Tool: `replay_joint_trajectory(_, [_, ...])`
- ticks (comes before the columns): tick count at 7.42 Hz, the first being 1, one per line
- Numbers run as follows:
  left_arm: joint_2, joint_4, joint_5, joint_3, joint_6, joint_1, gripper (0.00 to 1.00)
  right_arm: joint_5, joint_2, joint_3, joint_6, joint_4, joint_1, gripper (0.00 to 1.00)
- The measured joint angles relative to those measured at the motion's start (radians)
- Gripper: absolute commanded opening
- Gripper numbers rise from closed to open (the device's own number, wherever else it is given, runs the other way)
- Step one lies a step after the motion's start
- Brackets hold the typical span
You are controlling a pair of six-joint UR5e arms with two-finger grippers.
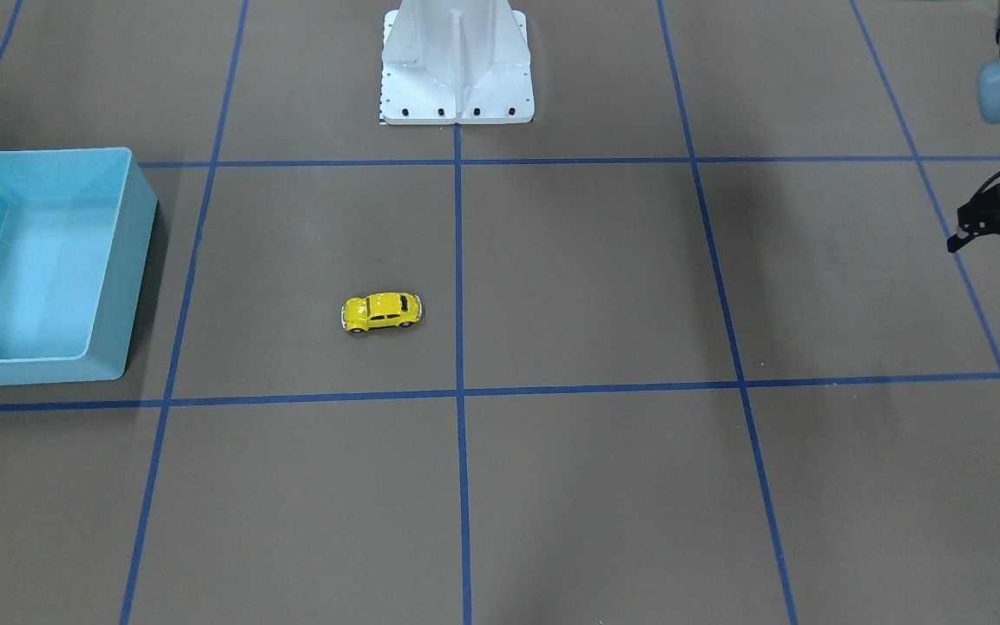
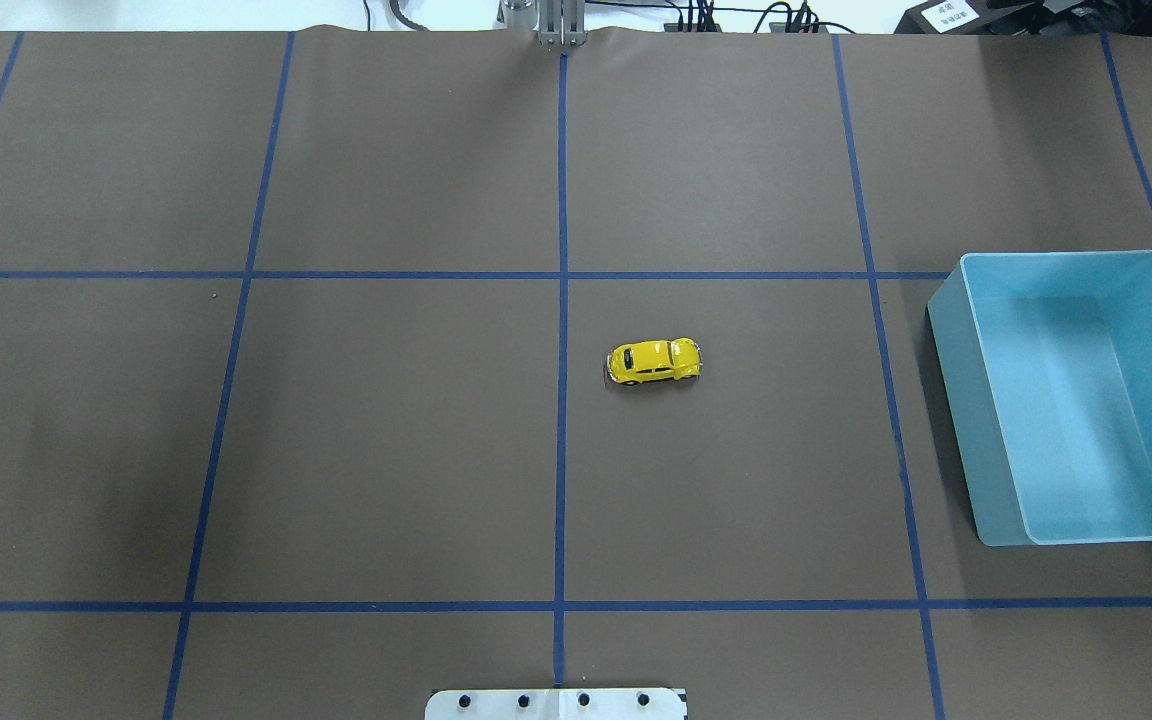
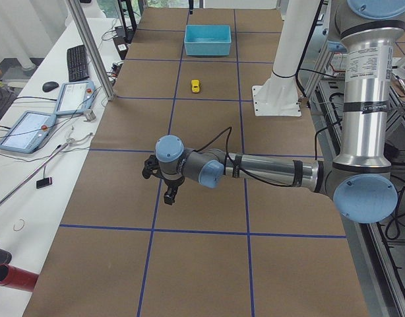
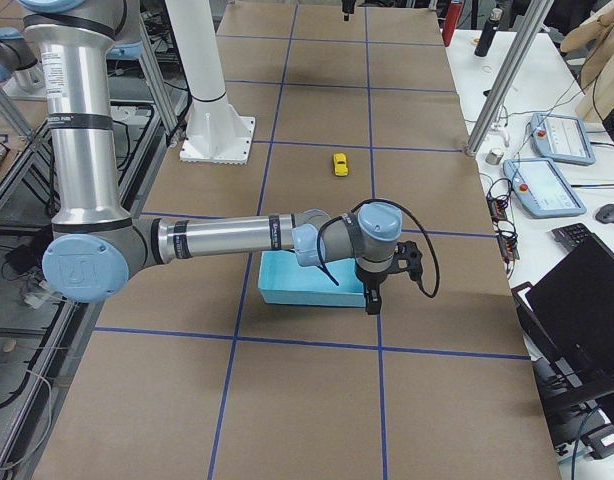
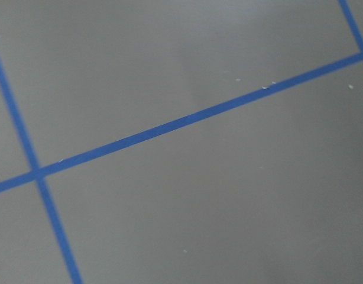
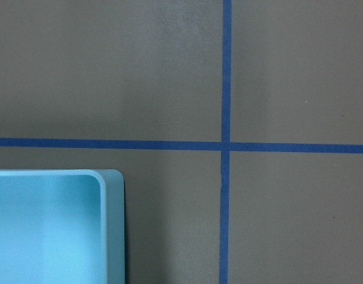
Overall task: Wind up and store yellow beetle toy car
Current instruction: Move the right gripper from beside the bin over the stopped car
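The yellow beetle toy car [image 1: 382,312] stands on its wheels near the middle of the brown table, also in the overhead view [image 2: 654,361] and small in both side views [image 3: 195,86] [image 4: 340,164]. My left gripper [image 1: 990,253] hangs far off at the table's left end, empty, with fingers apart; it also shows in the left side view [image 3: 168,191]. My right gripper [image 4: 373,300] hovers beyond the light-blue bin's outer corner; it shows only in the two side views, so I cannot tell whether it is open or shut.
The light-blue bin [image 2: 946,400] stands empty on the robot's right side of the table, also in the front view [image 1: 131,260] and the right wrist view [image 6: 110,225]. The white robot base [image 1: 457,95] is behind the car. Blue tape lines cross the table.
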Motion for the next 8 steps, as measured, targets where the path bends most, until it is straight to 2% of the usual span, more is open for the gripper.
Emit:
replay_joint_trajectory(2, [0.011,0.130,0.022,-0.017,0.001,-0.079,1.00,-0.014,0.038,0.019,-0.001,0.039,-0.060,1.00])
replay_joint_trajectory(4, [0.042,0.154,0.059,-0.018,0.001,-0.130,1.00,-0.030,0.092,0.037,0.001,0.045,-0.140,1.00])
replay_joint_trajectory(8, [0.088,0.158,0.068,-0.012,0.008,-0.143,1.00,-0.026,0.157,0.085,0.012,0.037,-0.275,1.00])
